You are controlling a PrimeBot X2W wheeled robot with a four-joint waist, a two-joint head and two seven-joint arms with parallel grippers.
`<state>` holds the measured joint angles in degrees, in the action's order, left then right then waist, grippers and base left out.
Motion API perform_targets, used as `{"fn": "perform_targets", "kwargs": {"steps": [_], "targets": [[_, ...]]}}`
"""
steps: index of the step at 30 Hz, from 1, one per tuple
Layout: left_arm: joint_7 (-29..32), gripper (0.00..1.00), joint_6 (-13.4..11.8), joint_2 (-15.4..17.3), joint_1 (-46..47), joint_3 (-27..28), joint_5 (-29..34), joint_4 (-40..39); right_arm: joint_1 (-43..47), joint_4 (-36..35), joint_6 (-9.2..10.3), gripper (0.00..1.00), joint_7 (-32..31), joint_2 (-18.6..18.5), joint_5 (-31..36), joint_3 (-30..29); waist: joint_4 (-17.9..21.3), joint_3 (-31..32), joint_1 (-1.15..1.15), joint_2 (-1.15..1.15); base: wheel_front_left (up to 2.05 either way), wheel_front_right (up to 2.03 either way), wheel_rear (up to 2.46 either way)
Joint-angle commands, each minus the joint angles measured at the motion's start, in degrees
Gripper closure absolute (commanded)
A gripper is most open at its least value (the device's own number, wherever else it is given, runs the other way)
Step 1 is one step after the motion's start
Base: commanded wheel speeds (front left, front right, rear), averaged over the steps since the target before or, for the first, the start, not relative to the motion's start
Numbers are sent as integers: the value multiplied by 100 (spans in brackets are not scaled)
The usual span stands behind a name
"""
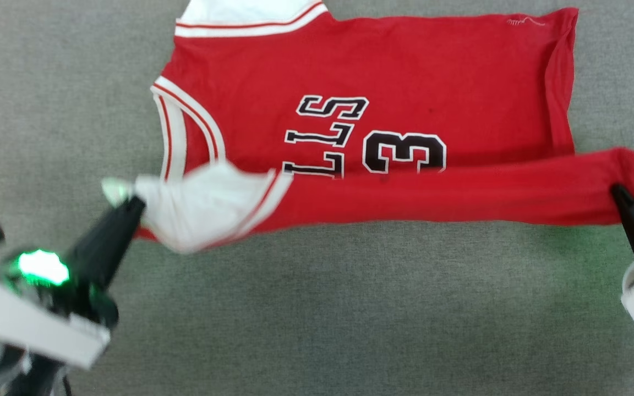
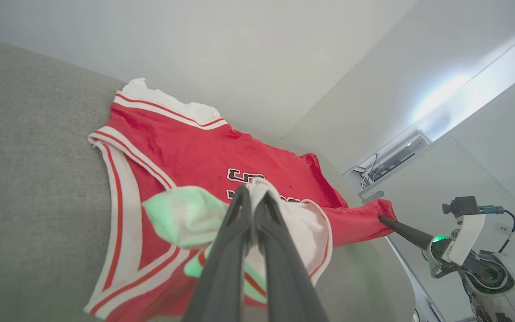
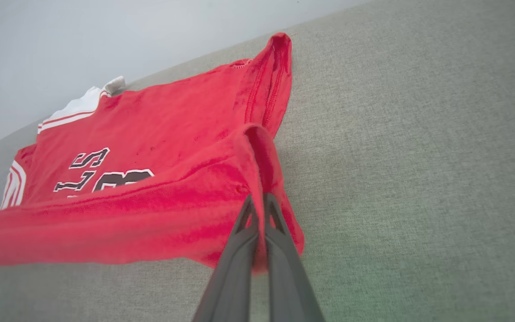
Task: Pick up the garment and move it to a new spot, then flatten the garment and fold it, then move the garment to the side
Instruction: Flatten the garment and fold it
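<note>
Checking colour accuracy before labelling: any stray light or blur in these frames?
Head view: the round green lamp on the left arm is blown out; the white armhole fabric at the left end effector looks smeared. Left wrist view: green light tints that armhole fabric of the bright red jersey. Right wrist view: faint green cast on the grey woven surface beside the right end effector.

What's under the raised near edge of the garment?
The front of the garment. The edge, pinched by left gripper and right gripper, hides part of the dark print.
</note>
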<state>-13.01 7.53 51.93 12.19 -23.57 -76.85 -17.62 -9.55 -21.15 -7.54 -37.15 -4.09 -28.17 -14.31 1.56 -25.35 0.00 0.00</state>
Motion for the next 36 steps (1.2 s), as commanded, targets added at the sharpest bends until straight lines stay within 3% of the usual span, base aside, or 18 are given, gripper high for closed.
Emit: {"fn": "perform_targets", "kwargs": {"steps": [1, 6, 17, 18, 19, 20, 21, 22, 23, 25, 26, 33, 36], "targets": [[107, 100, -9, 17, 529, -129, -231, 152, -261, 188, 10, 100, 23, 20, 78, 9, 39, -128, 0, 0, 0, 0, 0], [405, 100, -9, -2, 1317, -402, -604, 682, -658, 551, 10, 100, 118, 44, 236, 87, 93, -312, 0, 0, 0, 0, 0], [583, 100, -10, -203, 2561, -1355, -497, 2566, -1085, 1513, 10, 100, 641, 109, 469, 518, 221, -746, 0, 0, 0, 0, 0], [543, 98, -11, -226, 2593, -1431, -500, 2707, -1081, 1571, 10, 100, 689, 112, 461, 544, 231, -746, 0, 0, 0, 0, 0], [502, 89, -12, -223, 2621, -1509, -463, 2817, -1104, 1620, 10, 100, 742, 115, 448, 582, 241, -742, 0, 0, 0, 0, 0], [502, 89, -12, -223, 2621, -1509, -463, 2817, -1104, 1620, 10, 100, 742, 115, 448, 582, 241, -742, 0, 0, 0, 0, 0], [464, 74, -13, -209, 2648, -1598, -416, 2904, -1122, 1660, 10, 100, 800, 117, 440, 629, 248, -731, 0, 0, 0, 0, 0], [411, 23, -12, -203, 2684, -1688, -374, 2965, -1128, 1687, 10, 100, 853, 118, 437, 676, 245, -703, 0, 0, 0, 0, 0], [376, 0, -12, -191, 2734, -1763, -372, 2992, -1128, 1702, 10, 98, 906, 118, 443, 694, 238, -674, 0, 0, 0, 0, 0], [291, 0, -12, -92, 2844, -1908, -290, 2984, -1098, 1713, 10, 57, 959, 107, 481, 727, 215, -598, 0, 0, 0, 0, 0], [252, 0, -12, -33, 2916, -1972, -259, 2946, -1076, 1688, 10, 0, 983, 77, 504, 752, 197, -552, 0, 0, 0, 0, 0], [243, 0, -9, 764, 3338, -2282, -167, 2566, -905, 1371, 9, 0, 1079, 5, 602, 690, 49, -207, 0, 0, 0, 0, 0], [714, 0, -9, 1184, 3442, -2484, -218, 2327, -858, 1242, 10, 0, 1055, -9, 603, 622, 3, -113, 0, 0, 0, 0, 0]]}}
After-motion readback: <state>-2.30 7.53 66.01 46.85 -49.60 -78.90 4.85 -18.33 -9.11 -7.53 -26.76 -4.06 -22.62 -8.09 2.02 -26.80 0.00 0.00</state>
